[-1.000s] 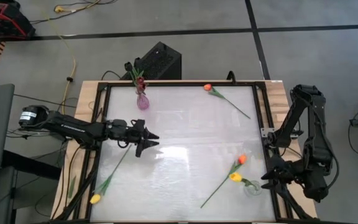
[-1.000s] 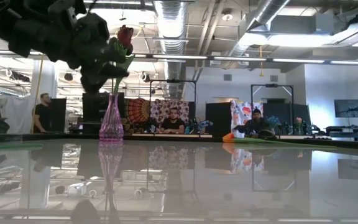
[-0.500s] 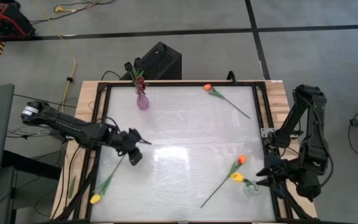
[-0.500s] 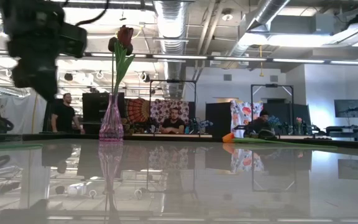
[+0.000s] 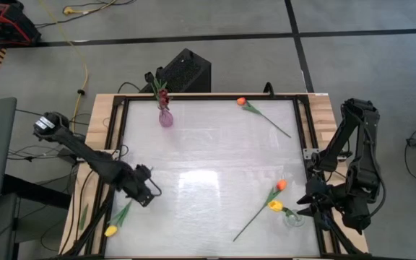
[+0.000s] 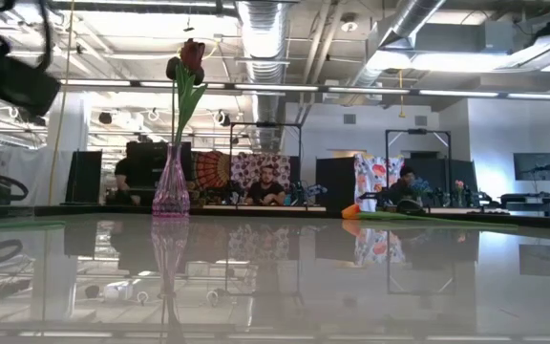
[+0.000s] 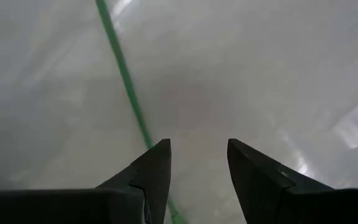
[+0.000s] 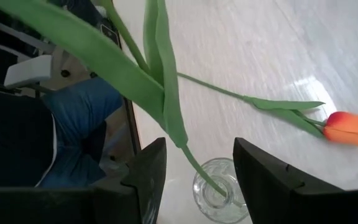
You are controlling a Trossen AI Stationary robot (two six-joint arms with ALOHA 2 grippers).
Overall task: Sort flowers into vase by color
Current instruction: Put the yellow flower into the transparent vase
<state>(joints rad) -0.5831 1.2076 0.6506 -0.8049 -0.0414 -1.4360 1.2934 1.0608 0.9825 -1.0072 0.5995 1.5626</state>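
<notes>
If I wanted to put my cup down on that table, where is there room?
The widest bare patch is the middle, between the purple vase and the clear vase. It is crowded near the left gripper over the yellow tulip, and around the right gripper.

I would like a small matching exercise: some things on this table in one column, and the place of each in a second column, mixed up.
Things:
1. pink vase
2. clear vase
3. yellow tulip
4. orange tulip

Places:
A. lying at the far edge, right of centre
B. near corner on the left
C. far left, holding a dark red flower
D. by the right claw

Pairs: 1-C, 2-D, 3-B, 4-A
</notes>
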